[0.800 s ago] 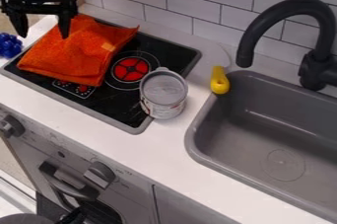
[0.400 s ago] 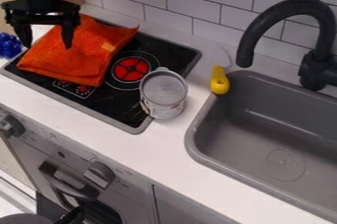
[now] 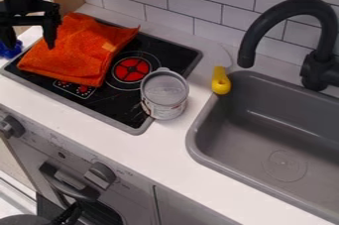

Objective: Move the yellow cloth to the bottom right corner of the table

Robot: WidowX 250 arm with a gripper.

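Orange fuzzy cloth (image 3: 69, 53); glossy black stovetop (image 3: 119, 105).

White counter (image 3: 165, 152); stovetop (image 3: 109, 107); can (image 3: 165, 97); yellow-handled tool (image 3: 221, 82).

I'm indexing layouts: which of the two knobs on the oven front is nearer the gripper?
The knob at the picture's left edge. The second knob sits lower and farther right, so farther from the gripper.

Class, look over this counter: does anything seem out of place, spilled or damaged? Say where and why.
The orange cloth lies rumpled across part of the cooktop, an odd spot for fabric. The can stands right at the cooktop's edge. No spill or damage stands out.
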